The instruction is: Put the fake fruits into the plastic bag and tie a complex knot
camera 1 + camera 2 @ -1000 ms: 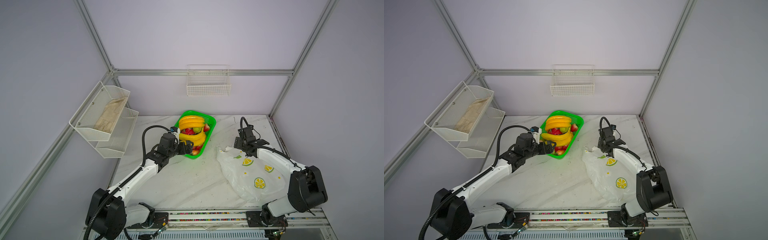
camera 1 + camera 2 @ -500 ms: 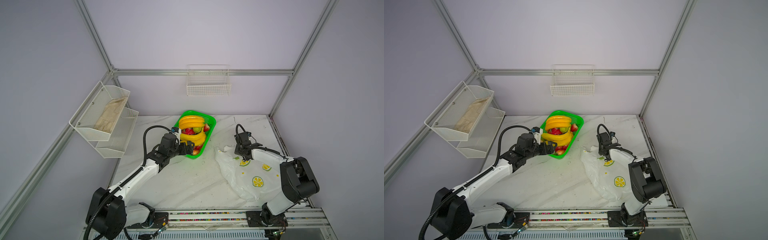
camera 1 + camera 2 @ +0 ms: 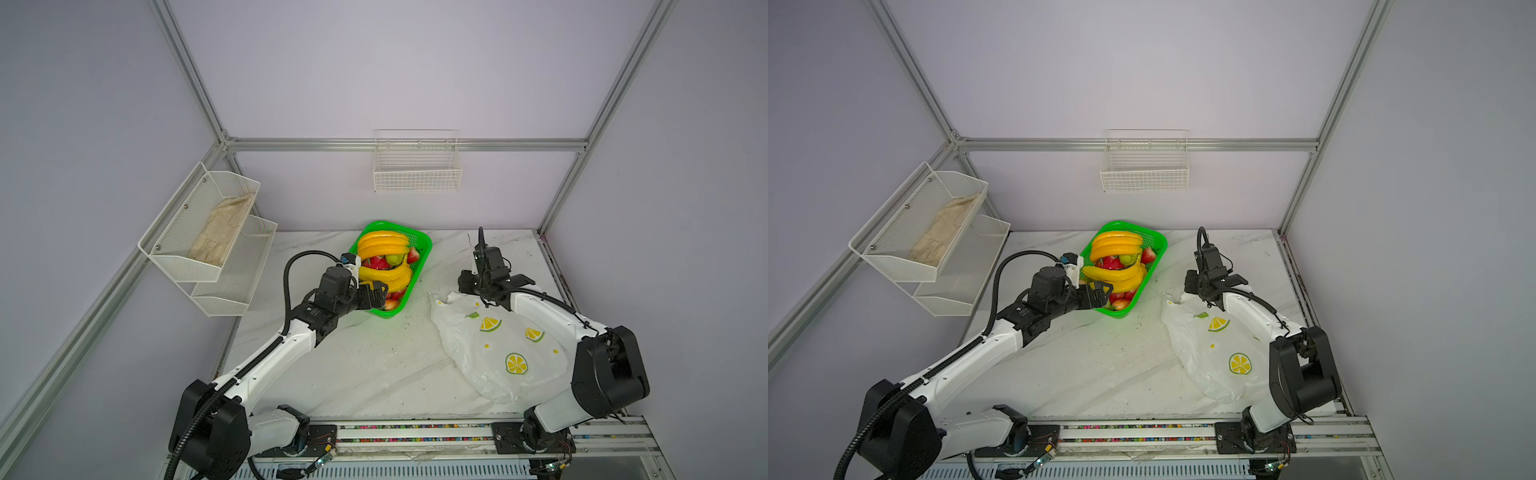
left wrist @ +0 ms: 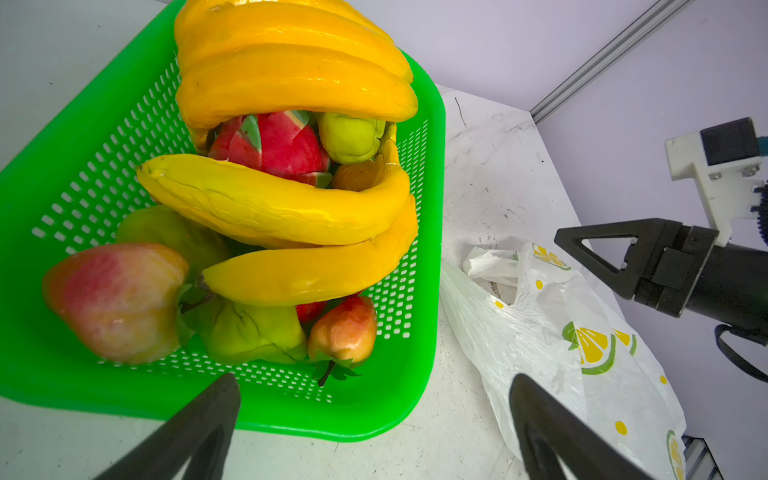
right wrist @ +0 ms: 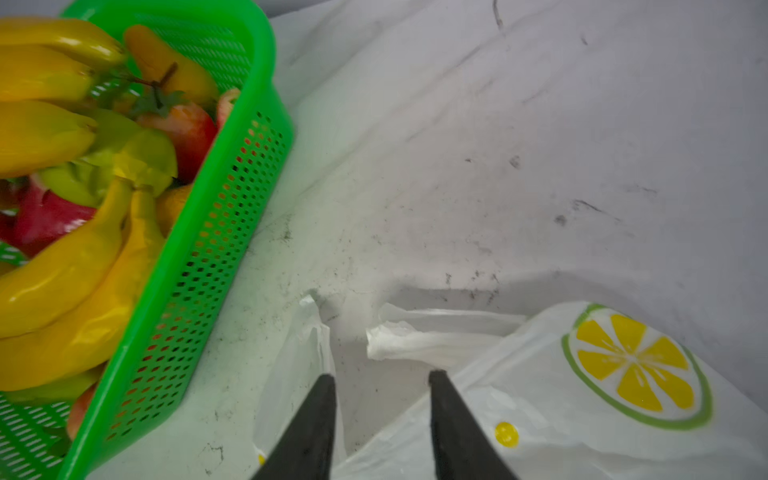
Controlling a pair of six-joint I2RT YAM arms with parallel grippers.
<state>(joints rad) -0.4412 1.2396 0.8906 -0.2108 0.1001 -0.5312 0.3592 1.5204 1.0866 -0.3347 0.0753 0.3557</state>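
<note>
Right gripper (image 5: 382,374) lifted back off the plastic bag (image 3: 478,345), jaws parted, empty, just short of its handles (image 5: 415,345), bag flat on table (image 3: 353,361), left gripper (image 4: 374,378) spread wide over green basket (image 4: 428,232) holding the fake fruits (image 3: 386,274).

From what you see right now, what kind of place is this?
Probably a robot test cell, not a home: two arms on a rail along the table's front, plain walls on an aluminium frame, and plastic fruits in a basket.
</note>
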